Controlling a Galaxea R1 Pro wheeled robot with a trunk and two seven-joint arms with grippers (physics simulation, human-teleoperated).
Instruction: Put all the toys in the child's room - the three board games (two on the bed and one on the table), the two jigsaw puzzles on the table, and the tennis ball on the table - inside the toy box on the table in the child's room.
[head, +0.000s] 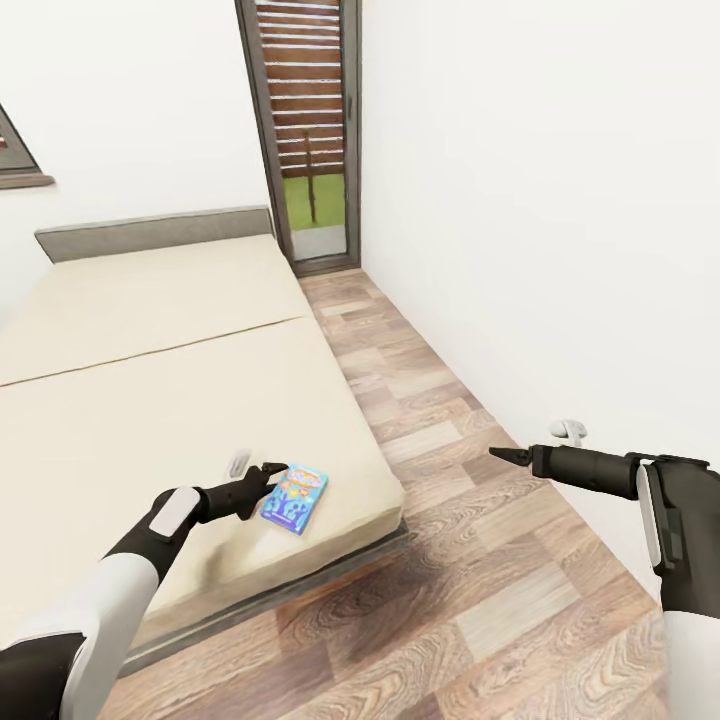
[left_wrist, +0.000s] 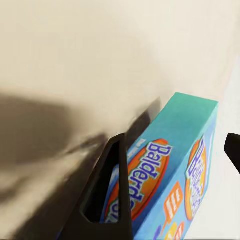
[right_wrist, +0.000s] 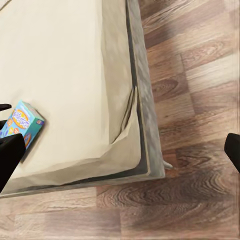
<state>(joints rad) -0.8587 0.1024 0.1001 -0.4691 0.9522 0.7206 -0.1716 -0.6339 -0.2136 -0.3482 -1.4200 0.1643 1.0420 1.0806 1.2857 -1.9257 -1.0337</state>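
**Left gripper at the blue game box over the bed**

Right now the left gripper (head: 262, 477) is low over the near corner of the bed (head: 150, 330), fingers around the blue board game (head: 295, 497). In the left wrist view one dark finger (left_wrist: 107, 200) lies against the printed face of the box (left_wrist: 175, 175) and the other tip shows just at the frame edge, with the box between them. Can't tell whether the far finger touches the box.

The box is tilted just over the beige mattress near the foot-end corner, close to the edge by the wood floor (head: 450, 560). Print reads "Balderd..." on an orange oval, teal side wall facing the camera.

The right gripper (head: 505, 457) hangs out over the floor, well apart from the bed, pointing toward it. In the head view its fingers look like a single point; in the right wrist view two dark tips (right_wrist: 10, 155) sit at opposite frame edges — so open, holding nothing. That same view looks down on the bed corner (right_wrist: 145, 145), grey frame, and the blue box (right_wrist: 22, 122).

Grey headboard (head: 150, 232) at the far wall, slatted dark-framed window (head: 305, 130) beyond it.
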